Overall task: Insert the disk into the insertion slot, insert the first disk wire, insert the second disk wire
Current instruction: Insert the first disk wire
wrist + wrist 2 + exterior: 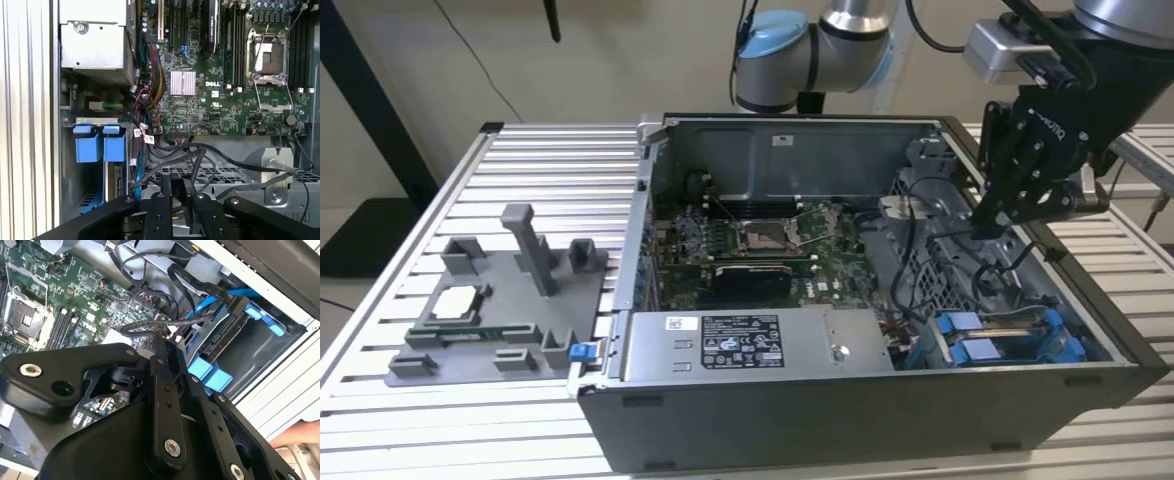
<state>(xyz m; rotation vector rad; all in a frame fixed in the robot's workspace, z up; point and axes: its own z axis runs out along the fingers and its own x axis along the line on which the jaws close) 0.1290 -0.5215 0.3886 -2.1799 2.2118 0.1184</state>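
The disk, framed by its blue carrier, lies in the insertion slot at the case's near corner on the exterior view's right. Its dark connector edge faces up. A flat black wire and a blue wire run to that edge. My gripper hangs inside the case above the drive cage, a little behind the disk. Its fingers stand close together and look shut. Thin black wires cross just past the fingertips; whether one is pinched is hidden.
The open computer case rests on a slatted metal table. A grey power supply box sits along its near side, the motherboard in the middle. A grey fixture with parts stands at the exterior view's left.
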